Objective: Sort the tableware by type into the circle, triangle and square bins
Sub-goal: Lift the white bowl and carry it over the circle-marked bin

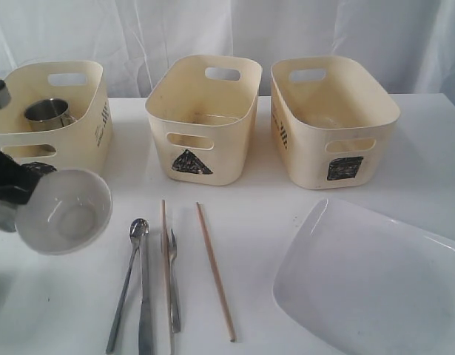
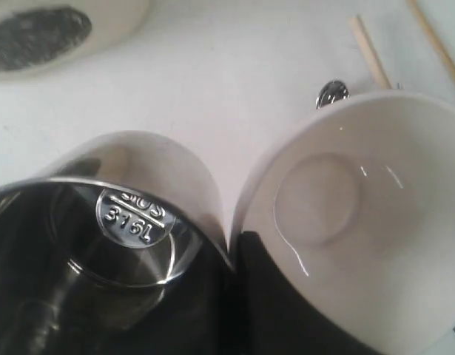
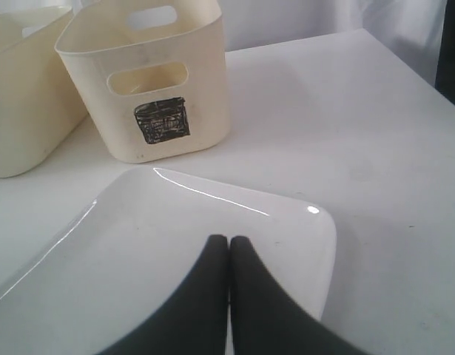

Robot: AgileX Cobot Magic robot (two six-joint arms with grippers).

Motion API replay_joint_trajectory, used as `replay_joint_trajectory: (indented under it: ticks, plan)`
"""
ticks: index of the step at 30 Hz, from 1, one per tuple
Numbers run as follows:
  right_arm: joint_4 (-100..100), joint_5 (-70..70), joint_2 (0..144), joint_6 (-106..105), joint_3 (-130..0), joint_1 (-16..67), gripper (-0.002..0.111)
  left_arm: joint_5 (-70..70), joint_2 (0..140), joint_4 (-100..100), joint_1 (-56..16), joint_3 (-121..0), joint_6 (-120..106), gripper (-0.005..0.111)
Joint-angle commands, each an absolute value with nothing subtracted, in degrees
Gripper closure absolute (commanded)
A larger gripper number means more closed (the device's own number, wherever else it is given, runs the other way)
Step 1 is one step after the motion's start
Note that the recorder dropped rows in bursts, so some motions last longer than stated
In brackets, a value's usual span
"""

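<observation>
Although one steel mug (image 1: 48,112) sits inside the circle bin (image 1: 86,133), most of the sorting is left to do, by my reckoning. The left gripper (image 2: 238,285) has its jaws pinched on the rim of the white bowl (image 1: 64,211). The bowl is tilted and seems lifted off the table in front of that bin, so it looks to be the piece in hand.

A second mug (image 2: 153,170) shows right against the bowl in the left wrist view. Whether it is held or only lying there I cannot tell, but it is not in a bin. I see nothing in the triangle bin (image 1: 227,148) or the square bin (image 1: 308,159).

On the table before them lie the spoon (image 1: 138,229), knife (image 1: 145,296), fork (image 1: 173,281) and chopsticks (image 1: 214,274), close together, with the plate (image 1: 368,281) off to their right. The right gripper (image 3: 228,248) hovers over the plate with its jaws pressed together, holding nothing.
</observation>
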State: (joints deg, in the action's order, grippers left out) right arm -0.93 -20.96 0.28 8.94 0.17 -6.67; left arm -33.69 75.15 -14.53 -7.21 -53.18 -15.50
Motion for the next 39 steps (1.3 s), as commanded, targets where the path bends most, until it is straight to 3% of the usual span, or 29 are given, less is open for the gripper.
replay_joint_trajectory:
  ticks: [1, 10, 23, 39]
  plan:
    - [-1.0, -20.1, 0.0, 9.1, 0.0, -6.4, 0.108, -34.5, 68.3, -12.4, -6.7, -56.3, -14.8, 0.107]
    - [-1.0, -20.1, 0.0, 9.1, 0.0, -6.4, 0.108, -23.1, 70.8, -9.0, -3.4, -68.4, -14.8, 0.107]
    - [-1.0, -20.1, 0.0, 9.1, 0.0, -6.4, 0.108, -19.8, 100.6, -5.9, -0.1, -90.1, -16.9, 0.107]
    - [-1.0, -20.1, 0.0, 9.1, 0.0, -6.4, 0.108, -17.5, 107.0, -10.1, -0.1, -94.8, -28.5, 0.107]
